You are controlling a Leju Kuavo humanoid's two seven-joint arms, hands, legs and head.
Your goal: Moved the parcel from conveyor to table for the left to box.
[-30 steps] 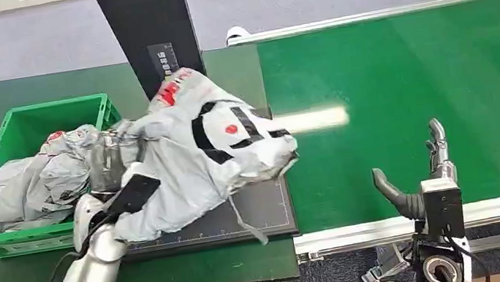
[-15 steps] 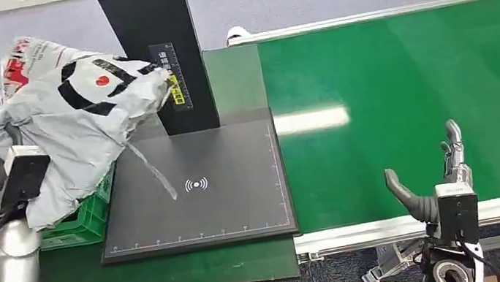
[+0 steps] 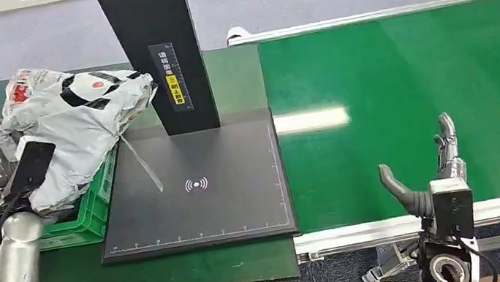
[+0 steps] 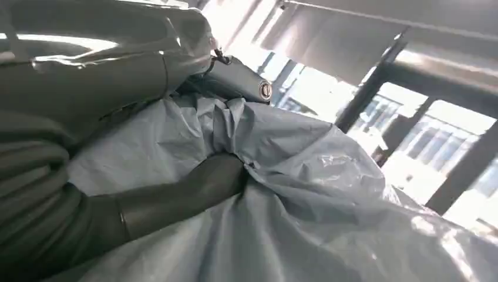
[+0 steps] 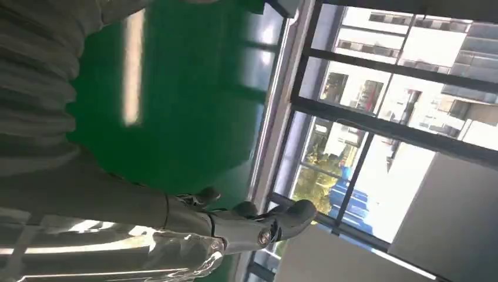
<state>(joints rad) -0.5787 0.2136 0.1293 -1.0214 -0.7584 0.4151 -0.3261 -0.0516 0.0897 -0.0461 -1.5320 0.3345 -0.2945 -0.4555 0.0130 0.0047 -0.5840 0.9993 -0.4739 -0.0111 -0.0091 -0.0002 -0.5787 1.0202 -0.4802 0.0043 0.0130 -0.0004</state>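
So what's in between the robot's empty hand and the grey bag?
In the head view, between the right hand and the grey parcel lie bare green conveyor belt and the black scanner pad.

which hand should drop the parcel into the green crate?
Left. The left hand already holds the grey parcel right over the green crate. The right hand is open over the conveyor, far from both.

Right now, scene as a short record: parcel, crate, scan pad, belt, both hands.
parcel: grey plastic parcel over the green crate, another grey bag beneath it
left hand: left hand grips the parcel, fingers pressed into the plastic
scan pad: black scan pad bare, black post behind it
belt: green conveyor bare
right hand: right hand open over the belt's near edge, holding nothing
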